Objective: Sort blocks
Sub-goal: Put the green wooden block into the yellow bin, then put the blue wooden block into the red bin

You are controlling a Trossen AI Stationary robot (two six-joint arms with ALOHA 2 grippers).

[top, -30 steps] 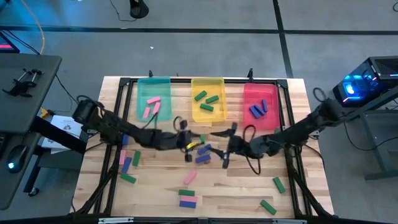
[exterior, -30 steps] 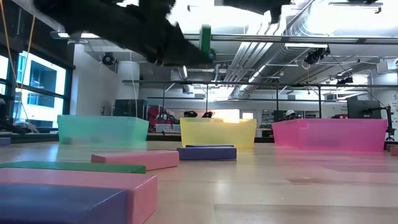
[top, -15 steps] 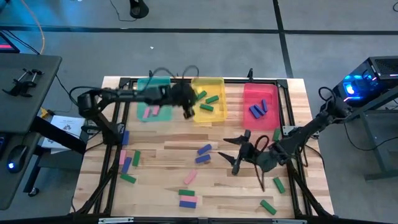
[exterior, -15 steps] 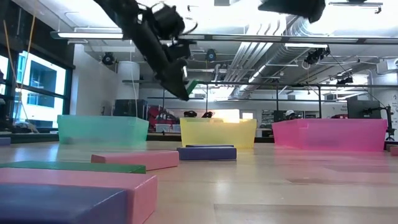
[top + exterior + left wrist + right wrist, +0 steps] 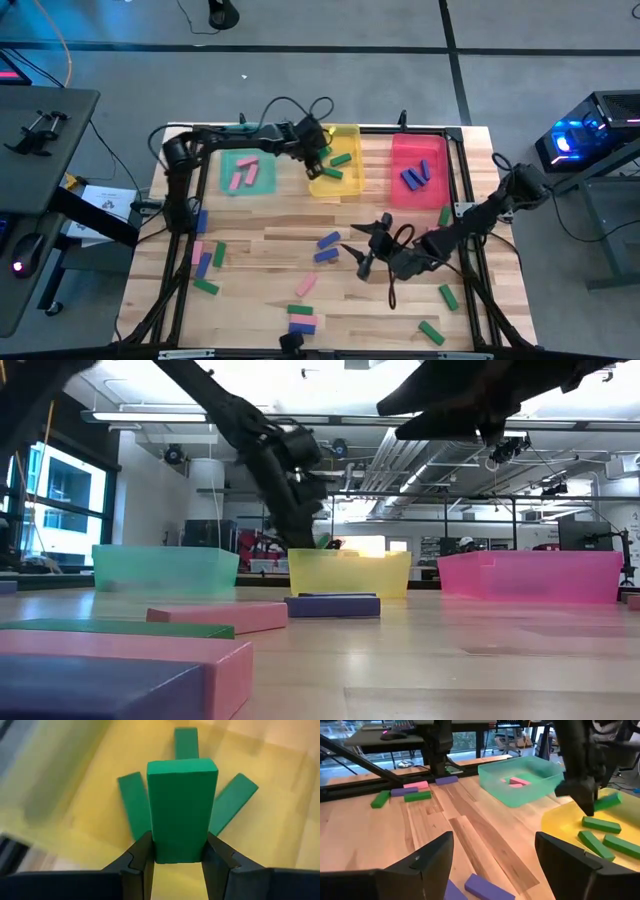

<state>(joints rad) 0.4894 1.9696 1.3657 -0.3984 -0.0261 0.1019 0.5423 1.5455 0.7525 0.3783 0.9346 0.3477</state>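
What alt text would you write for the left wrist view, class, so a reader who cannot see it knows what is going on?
The left gripper is shut on a green block, holding it above the yellow tray. Three more green blocks lie fanned out on the tray floor beneath it.

We see three trays in a row at the far edge of the wooden table (image 5: pixel 400 310): teal tray (image 5: pixel 228 135), yellow tray (image 5: pixel 352 186), red tray (image 5: pixel 398 165). A computer (image 5: pixel 585 135) glows blue beside the table.
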